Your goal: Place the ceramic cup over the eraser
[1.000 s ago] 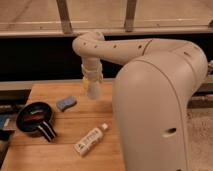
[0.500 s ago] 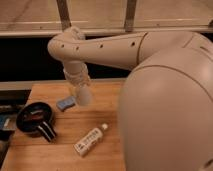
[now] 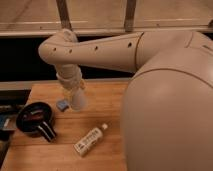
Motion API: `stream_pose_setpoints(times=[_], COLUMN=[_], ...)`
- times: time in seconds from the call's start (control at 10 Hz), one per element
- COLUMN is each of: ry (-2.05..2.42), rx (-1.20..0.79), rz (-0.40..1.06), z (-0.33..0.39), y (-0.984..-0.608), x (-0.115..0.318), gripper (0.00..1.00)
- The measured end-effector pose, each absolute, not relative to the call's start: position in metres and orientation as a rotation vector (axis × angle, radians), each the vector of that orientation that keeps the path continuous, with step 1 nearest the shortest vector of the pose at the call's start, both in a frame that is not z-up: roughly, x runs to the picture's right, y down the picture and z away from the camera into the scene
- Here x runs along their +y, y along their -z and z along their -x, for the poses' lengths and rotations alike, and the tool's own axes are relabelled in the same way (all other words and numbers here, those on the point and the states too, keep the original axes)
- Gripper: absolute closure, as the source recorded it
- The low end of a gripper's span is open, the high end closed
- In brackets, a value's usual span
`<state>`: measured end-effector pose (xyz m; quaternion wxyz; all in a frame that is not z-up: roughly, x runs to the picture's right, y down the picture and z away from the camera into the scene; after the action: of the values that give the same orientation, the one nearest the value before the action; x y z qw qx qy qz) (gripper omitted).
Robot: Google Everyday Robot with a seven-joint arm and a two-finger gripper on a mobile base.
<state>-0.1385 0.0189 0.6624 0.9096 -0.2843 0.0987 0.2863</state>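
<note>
My arm reaches in from the right and bends down over the wooden table (image 3: 110,100). At its lower end the gripper (image 3: 74,92) is shut on the ceramic cup (image 3: 78,102), a small plain white tapered shape that hangs well above the tabletop. The eraser (image 3: 62,105), a small blue-grey block, lies on the table and appears right beside the cup, on its left and partly behind it. The cup looks close to the eraser but does not cover it.
A black pan (image 3: 34,119) with a dark handle sits at the table's left edge. A white labelled bottle (image 3: 90,140) lies on its side near the front. The robot's large white body (image 3: 170,110) fills the right side. A dark window wall runs behind the table.
The arm has swung left and slightly up with the cup, from the middle of the table to where it appears right beside the eraser. Eraser, pan and bottle have stayed in place.
</note>
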Motion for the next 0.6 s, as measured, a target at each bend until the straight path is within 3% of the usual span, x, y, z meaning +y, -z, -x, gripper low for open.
stream_pose_setpoints(times=[0.3, 0.6], ry=[-0.580, -0.474], rx=[0.199, 0.130], rz=[0.588, 0.596], z=[0.139, 0.185], y=[-0.665, -0.648], x=[0.020, 0.033], gripper=[0.88, 0.88])
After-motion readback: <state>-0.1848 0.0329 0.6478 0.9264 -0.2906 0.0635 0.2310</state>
